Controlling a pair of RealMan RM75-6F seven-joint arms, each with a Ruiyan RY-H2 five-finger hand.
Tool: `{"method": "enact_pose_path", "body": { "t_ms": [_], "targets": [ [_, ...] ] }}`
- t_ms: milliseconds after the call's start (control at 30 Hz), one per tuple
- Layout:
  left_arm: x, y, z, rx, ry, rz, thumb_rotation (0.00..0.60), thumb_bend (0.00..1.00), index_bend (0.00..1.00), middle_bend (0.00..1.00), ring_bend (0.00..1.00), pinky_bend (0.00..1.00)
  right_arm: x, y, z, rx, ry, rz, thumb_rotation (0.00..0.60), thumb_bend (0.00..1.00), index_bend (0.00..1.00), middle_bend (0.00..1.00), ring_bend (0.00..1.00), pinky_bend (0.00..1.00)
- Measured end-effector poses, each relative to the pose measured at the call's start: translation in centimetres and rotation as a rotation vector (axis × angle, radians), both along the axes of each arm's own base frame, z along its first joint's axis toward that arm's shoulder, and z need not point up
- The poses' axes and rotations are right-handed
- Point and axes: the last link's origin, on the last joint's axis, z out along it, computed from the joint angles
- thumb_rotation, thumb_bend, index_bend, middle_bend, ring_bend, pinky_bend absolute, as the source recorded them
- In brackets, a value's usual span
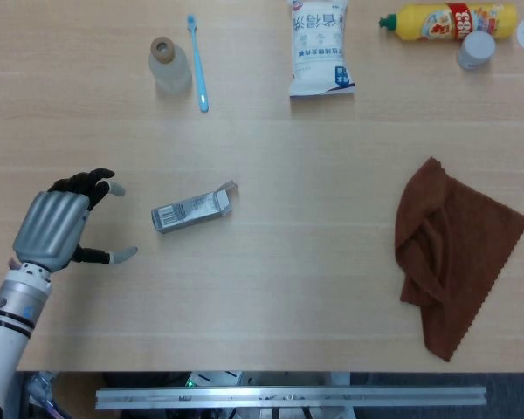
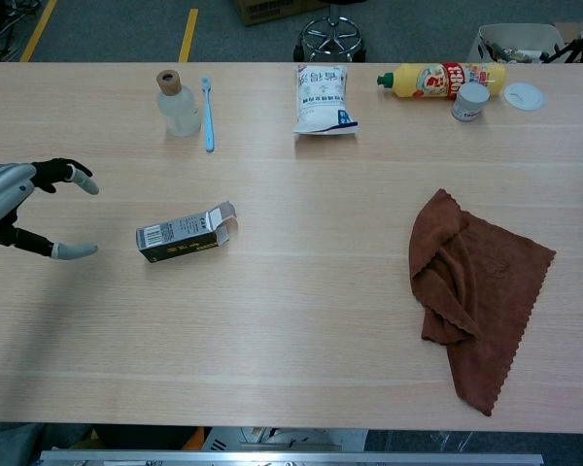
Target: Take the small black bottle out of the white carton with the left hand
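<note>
Head view: boxy carton (image 1: 192, 209) lies flat, metal-backed left hand (image 1: 61, 229) near.

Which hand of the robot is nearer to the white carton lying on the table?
Left. The left hand is open just to the left of the white carton, not touching it. The right hand appears in neither view.

We see the white carton (image 1: 193, 209) lying on the wooden desk (image 1: 288, 288), left hand (image 1: 59, 229) just left, brown cloth (image 1: 450, 253) far right.
</note>
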Motion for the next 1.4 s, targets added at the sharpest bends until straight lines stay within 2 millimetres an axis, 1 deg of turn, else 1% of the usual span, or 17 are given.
{"method": "enact_pose_path", "body": {
  "t_ms": [167, 300, 567, 733, 967, 1267, 1400],
  "targets": [
    [0.6, 0.6, -0.6, -0.014, 0.028, -0.007, 0.375, 0.08, 0.28, 0.18, 0.2, 0.26, -0.4, 0.0, 0.0, 0.003, -0.005, -0.007, 0.6, 0.12, 0.22, 0.15, 0.11, 0.18],
    [0.8, 0.8, -1.5, -0.018, 0.056, -0.02, 0.388, 0.08, 0.28, 0.18, 0.2, 0.26, -0.7, 0.1, -0.1, 0.008, -0.007, -0.011, 0.6, 0.12, 0.22, 0.15, 0.11, 0.18],
    [1.0, 1.6, -3.9, -0.045, 0.109, -0.056, 0.41, 0.08, 0.28, 0.18, 0.2, 0.26, -0.9, 0.0, -0.4, 0.011, -0.013, -0.017, 0.6, 0.12, 0.22, 0.15, 0.11, 0.18],
    [0.8, 2.1, -5.2, -0.071, 0.131, -0.064, 0.485, 0.08, 0.28, 0.18, 0.2, 0.26, -1.3, 0.0, -0.7, 0.02, -0.015, -0.028, 0.6, 0.12, 0.22, 0.15, 0.11, 0.18],
    [0.5, 2.6, -5.8, -0.078, 0.129, -0.042, 0.496, 0.08, 0.28, 0.18, 0.2, 0.26, -1.7, 0.0, -1.1, 0.031, -0.021, -0.039, 0.6, 0.12, 0.22, 0.15, 0.11, 0.18],
    [0.9, 3.2, -6.2, -0.085, 0.073, -0.001, 0.501, 0.08, 0.29, 0.18, 0.2, 0.26, -1.9, 0.1, -1.3, 0.036, -0.024, -0.044, 0.6, 0.12, 0.22, 0.15, 0.11, 0.18],
    [1.2, 3.3, -6.5, -0.086, 0.081, -0.009, 0.505, 0.08, 0.29, 0.18, 0.2, 0.26, -1.9, 0.1, -1.3, 0.037, -0.026, -0.045, 0.6, 0.12, 0.22, 0.15, 0.11, 0.18]
  ]
}}
